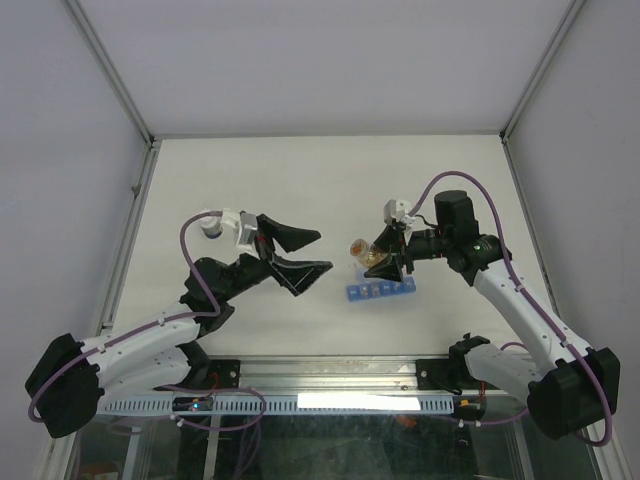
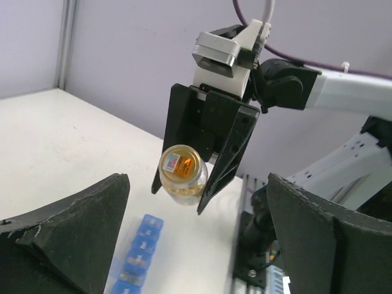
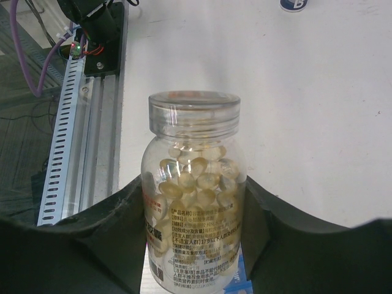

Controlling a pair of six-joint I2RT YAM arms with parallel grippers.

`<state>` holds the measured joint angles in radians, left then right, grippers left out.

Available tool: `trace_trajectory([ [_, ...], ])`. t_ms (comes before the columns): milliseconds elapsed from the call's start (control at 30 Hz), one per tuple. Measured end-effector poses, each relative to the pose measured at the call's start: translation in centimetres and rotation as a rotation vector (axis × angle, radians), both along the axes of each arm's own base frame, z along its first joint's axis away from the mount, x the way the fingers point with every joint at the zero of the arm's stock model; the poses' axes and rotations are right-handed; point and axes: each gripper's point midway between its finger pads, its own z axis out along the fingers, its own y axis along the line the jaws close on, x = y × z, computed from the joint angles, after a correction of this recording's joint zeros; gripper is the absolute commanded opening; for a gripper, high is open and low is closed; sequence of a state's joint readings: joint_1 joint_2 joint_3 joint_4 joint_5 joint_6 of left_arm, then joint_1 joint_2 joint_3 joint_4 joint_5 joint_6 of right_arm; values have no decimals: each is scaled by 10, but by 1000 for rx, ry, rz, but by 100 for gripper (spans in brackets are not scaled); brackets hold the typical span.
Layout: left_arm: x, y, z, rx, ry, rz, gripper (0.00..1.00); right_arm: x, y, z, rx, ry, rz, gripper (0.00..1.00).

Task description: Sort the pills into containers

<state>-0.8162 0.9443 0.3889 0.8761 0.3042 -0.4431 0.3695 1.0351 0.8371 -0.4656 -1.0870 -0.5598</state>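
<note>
Right wrist view: my right gripper (image 3: pixel 191 211) clamps a clear round plastic bottle (image 3: pixel 193 171).
My left gripper (image 1: pixel 322 251): fingers wide, empty.
Six o'clock of bottle: translucent blue pill-organiser strip (image 1: pixel 380 292).

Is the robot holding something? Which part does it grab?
Yes. The right gripper holds the pill bottle by its lower body, squeezed from both sides at the label. The left gripper is open and holds nothing.

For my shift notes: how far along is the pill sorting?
Done: no sorting yet; the cap is still on the bottle. In hand: right gripper holds the bottle tilted near the strip. To do: uncapping, pouring; pills all look bottled. Left gripper open, empty.
</note>
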Motion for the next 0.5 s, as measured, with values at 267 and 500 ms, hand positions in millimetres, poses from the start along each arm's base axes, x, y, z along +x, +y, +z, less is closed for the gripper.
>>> trace_trajectory([
  [267, 22, -15, 15, 34, 288, 84, 87, 1, 0, 0, 0, -3, -1, 0],
  [500, 23, -43, 5, 170, 394, 161, 85, 2, -1, -1, -1, -2, -3, 0],
])
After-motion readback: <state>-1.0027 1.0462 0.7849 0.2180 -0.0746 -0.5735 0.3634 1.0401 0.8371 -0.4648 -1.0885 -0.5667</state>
